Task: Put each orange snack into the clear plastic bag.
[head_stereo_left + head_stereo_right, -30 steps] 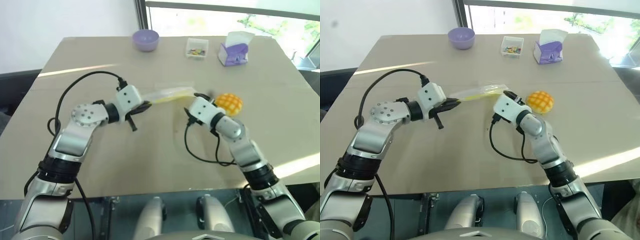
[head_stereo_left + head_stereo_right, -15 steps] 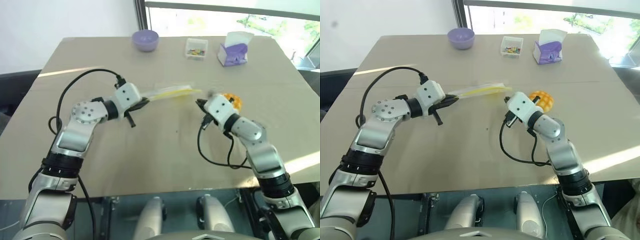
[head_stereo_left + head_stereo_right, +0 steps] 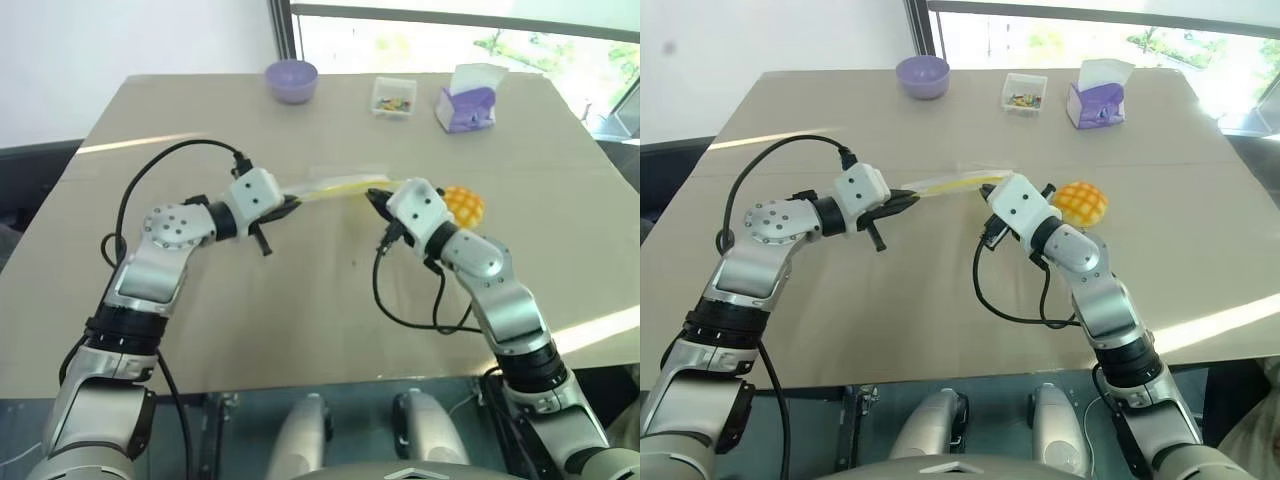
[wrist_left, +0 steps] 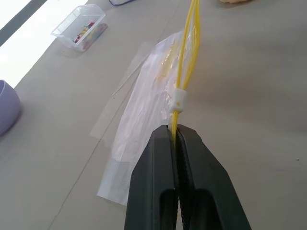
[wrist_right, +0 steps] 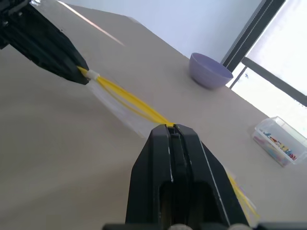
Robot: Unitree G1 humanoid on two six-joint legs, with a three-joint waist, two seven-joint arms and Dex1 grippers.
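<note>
The clear plastic bag (image 3: pixel 335 187) hangs just above the table, held in my left gripper by its yellow seal strip (image 5: pixel 124 98). My left gripper (image 3: pixel 293 204) is shut on the strip's left end, beside the small white slider (image 4: pixel 177 98). My right gripper (image 3: pixel 375 197) is shut beside the strip further along, near the bag's right end. The bag's film (image 4: pixel 144 110) droops to the tabletop. The orange snack (image 3: pixel 462 205), a domed bun with a criss-cross top, lies on the table just right of my right wrist, outside the bag.
Along the table's far edge stand a purple bowl (image 3: pixel 291 77), a small clear box of coloured bits (image 3: pixel 393 95) and a purple tissue box (image 3: pixel 468 100). Black cables loop from both wrists over the tan table (image 3: pixel 300 310).
My right gripper, open a second ago, has shut. Half a second ago it stood right of the bag's end; now it is back left, beside the seal strip. The left gripper kept its hold.
</note>
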